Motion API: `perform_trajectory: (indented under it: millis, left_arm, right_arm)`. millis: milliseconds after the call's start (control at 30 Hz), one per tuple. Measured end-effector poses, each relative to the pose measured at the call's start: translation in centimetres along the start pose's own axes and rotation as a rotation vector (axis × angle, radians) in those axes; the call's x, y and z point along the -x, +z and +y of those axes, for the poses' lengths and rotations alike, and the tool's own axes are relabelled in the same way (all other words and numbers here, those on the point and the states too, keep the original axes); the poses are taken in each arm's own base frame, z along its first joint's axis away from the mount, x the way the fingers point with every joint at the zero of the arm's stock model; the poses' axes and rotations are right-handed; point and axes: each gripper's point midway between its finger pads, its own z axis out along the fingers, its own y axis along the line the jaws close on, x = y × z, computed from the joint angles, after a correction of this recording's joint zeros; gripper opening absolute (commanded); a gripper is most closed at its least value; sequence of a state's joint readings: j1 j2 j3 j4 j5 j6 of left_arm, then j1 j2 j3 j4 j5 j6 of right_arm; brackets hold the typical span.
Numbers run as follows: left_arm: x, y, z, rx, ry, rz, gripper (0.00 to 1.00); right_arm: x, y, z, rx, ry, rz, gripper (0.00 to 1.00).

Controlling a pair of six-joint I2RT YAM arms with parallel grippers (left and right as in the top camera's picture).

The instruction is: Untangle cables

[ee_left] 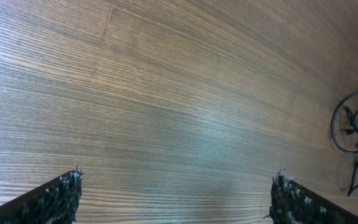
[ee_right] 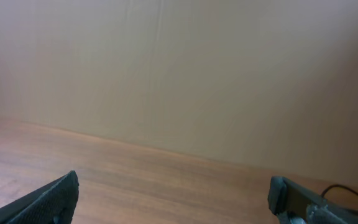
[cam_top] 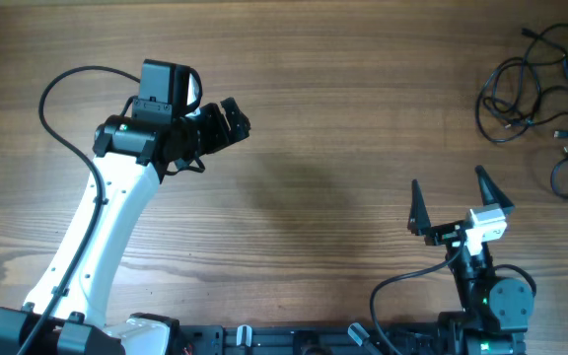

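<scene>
The wooden table (cam_top: 343,118) is taking up the whole overhead view. The white left arm (cam_top: 97,247) is reaching diagonally across its left half. The left gripper (cam_top: 237,118) is hanging over bare wood with its jaws standing wide apart and holding nothing, as the left wrist view (ee_left: 176,199) is also showing. The right gripper (cam_top: 449,197) is sitting near the robot's base, its jaws likewise splayed and empty. The cables (cam_top: 521,99) are lying in the far right corner of the table, well apart from both claws, as a loose sprawl of thin black loops crossing one another. They are also peeking in at the right edge of the left wrist view (ee_left: 353,124). Judging by their thinness, they are going to handle as light, limp and springy. They are likely to drag their neighbours along when pulled and to slip from a shallow pinch. A small plug end (cam_top: 567,151) is lying at the near side of the sprawl. It is probably offering the firmest hold, since it is stiffer than the cord and is marking a free end to draw out. An outer loop is looking like the second choice.
</scene>
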State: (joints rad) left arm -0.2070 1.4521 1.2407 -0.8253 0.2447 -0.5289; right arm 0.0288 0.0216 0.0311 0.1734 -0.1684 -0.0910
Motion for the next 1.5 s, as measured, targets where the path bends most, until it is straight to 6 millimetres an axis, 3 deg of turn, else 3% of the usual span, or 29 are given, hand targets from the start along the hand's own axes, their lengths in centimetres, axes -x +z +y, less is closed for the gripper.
perform_trajectory:
  millis: [100, 200, 767, 900, 1000, 1100, 1133, 1200, 1367, 1500]
  left_arm:
    - [0.0, 0.0, 0.0, 0.000, 0.000, 0.000, 1.00]
    - [0.0, 0.0, 0.0, 0.000, 0.000, 0.000, 1.00]
    - [0.0, 0.0, 0.0, 0.001, 0.000, 0.000, 1.00]
    - [1.0, -0.3, 0.9, 0.056, 0.006, -0.064, 1.00]
    - [3.2, -2.7, -0.4, -0.011, 0.103, -0.252, 1.00]
    - [4.3, -7.5, -2.2, -0.114, 0.260, -0.489, 1.00]
    - [4.2, -9.9, -1.9, -0.166, 0.326, -0.636, 1.00]
    - [3.9, -11.7, -0.9, -0.193, 0.355, -0.757, 1.00]
    - [0.7, -12.2, 4.4, -0.179, 0.365, -0.963, 1.00]
    - [-2.0, -11.8, 6.0, -0.200, 0.424, -1.076, 1.00]
  right_arm:
    - [-1.9, 0.0, 0.2, 0.005, 0.023, 0.061, 1.00]
    - [-5.1, -0.4, 0.6, 0.018, 0.058, 0.182, 1.00]
    - [-5.1, -0.4, 0.7, 0.020, 0.073, 0.183, 1.00]
    - [-5.1, -0.4, 0.7, 0.020, 0.073, 0.183, 1.00]
    - [-5.1, -0.4, 0.7, 0.020, 0.073, 0.183, 1.00]
    - [-5.1, -0.4, 0.7, 0.020, 0.073, 0.183, 1.00]
    - [-5.1, -0.4, 0.7, 0.020, 0.073, 0.183, 1.00]
    - [-5.1, -0.4, 0.7, 0.020, 0.073, 0.183, 0.99]
    - [-5.1, -0.4, 0.7, 0.020, 0.074, 0.184, 1.00]
    - [-5.1, -0.4, 0.7, 0.020, 0.074, 0.184, 1.00]
